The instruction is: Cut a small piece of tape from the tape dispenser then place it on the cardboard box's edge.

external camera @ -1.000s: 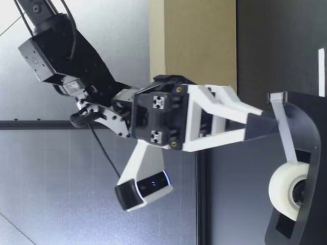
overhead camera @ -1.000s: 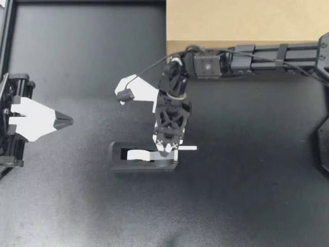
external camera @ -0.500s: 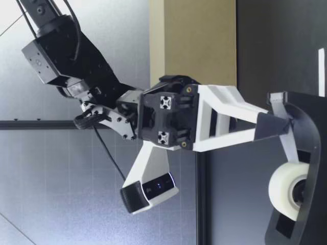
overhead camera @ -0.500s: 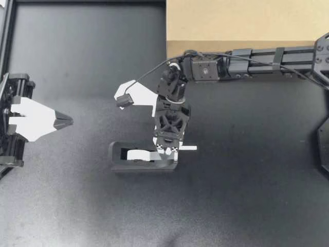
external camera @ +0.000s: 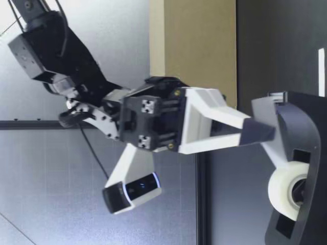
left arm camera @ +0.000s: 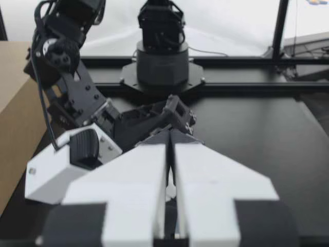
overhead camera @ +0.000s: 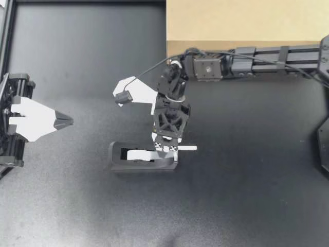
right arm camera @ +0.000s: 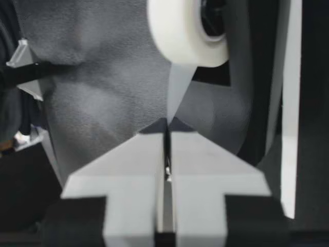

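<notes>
My right gripper (overhead camera: 166, 150) is pinched on the tape strip (right arm camera: 178, 87). In the right wrist view both fingers (right arm camera: 211, 170) press on its end from either side, with only a hairline seam between them. The strip runs straight ahead from the tips to the white tape roll (right arm camera: 186, 31).

In the low view this gripper (external camera: 261, 133) slants down toward the table, its dark tips just above the upper end of the tape dispenser (external camera: 302, 148). The strip (external camera: 271, 150) stretches taut from the tips to the roll (external camera: 285, 186), which sits lower, in the dispenser's body.

From above, the black dispenser (overhead camera: 144, 163) lies right under my fingertips and reaches away toward my left arm's side, with the roll (overhead camera: 138, 154) just beside the tips. On the tips' other side a thin white strip (overhead camera: 188, 148) lies on the black table (overhead camera: 247, 195), just beside them.

Behind the gripper, past my wrist, the cardboard box (overhead camera: 241, 20) stands at the table's far edge, well apart from the tips. My right arm (overhead camera: 267, 54) runs along its near side. In the low view the box (external camera: 194, 46) rises behind the gripper.

My left gripper (overhead camera: 68, 122) hangs well apart from the dispenser, pointing toward it with its fingers pressed together. The left wrist view shows only a thin slit between them at the tips (left arm camera: 169, 140), with my right arm (left arm camera: 72, 92) ahead and the box (left arm camera: 15, 103) off to one side
</notes>
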### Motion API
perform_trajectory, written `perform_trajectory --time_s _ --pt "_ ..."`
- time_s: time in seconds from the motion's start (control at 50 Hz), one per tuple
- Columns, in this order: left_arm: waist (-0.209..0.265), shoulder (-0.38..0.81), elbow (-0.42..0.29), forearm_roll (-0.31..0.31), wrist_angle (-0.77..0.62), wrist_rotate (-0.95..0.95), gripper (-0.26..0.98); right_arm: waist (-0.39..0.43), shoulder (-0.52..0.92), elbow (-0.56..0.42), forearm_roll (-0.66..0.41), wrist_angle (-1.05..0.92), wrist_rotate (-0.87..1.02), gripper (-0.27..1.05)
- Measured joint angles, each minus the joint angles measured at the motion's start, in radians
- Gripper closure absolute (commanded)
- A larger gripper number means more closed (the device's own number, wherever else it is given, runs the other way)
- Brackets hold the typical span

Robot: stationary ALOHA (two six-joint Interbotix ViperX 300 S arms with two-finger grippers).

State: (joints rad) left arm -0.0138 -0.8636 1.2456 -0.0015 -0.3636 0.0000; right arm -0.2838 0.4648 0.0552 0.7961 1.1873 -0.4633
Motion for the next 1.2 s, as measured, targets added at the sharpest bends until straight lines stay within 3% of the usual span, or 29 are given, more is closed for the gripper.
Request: perform_trajectory --time_s 0.16,0.62,1.2 --pt "0.0 0.0 0.0 0.0 0.0 0.0 0.83 0.0 -0.026 0.02 -0.002 0.015 0.003 0.86" --pt "0.0 0.002 0.0 0.0 0.0 0.0 0.83 -0.012 -0.127 0.196 -0.003 -0.048 0.006 0.86" --pt "0.0 0.002 0.002 0.0 0.0 0.002 0.83 -0.028 -0.135 0.285 0.002 -0.153 -0.015 0.86"
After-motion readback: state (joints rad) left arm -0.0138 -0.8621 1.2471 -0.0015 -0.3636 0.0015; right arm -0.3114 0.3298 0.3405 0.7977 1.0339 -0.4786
